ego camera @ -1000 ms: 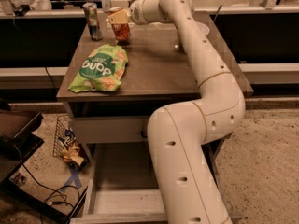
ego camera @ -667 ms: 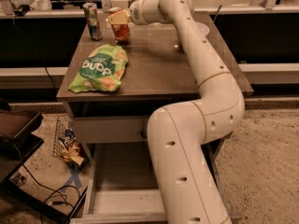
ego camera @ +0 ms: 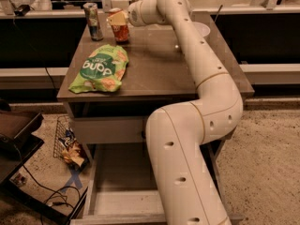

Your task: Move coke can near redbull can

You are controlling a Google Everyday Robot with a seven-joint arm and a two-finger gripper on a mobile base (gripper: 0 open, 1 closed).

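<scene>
Camera view looks down on a brown table from its near edge, with the robot's white arm rising from 6 o'clock, bending at the table's right side and reaching back to the far left corner. The coke can stands upright there, at about 11 o'clock on the tabletop, its long axis vertical and its silver top up. Its orange-red side faces the camera with pale lettering too small to read. The gripper sits against the upper part of this can, coming in from 3 o'clock and covering part of the rim. Whether it clasps the can or has let go of it cannot be told. The redbull can stands upright just beside the coke can at its 10 o'clock, a narrow gap between them, dark blue and silver with a red mark; no print on it is legible. A green chip bag lies flat at 7 o'clock from the coke can, near the left edge, its large white letters upside down to the camera and not readable with certainty. A white bowl sits at 3 o'clock, behind the arm.
</scene>
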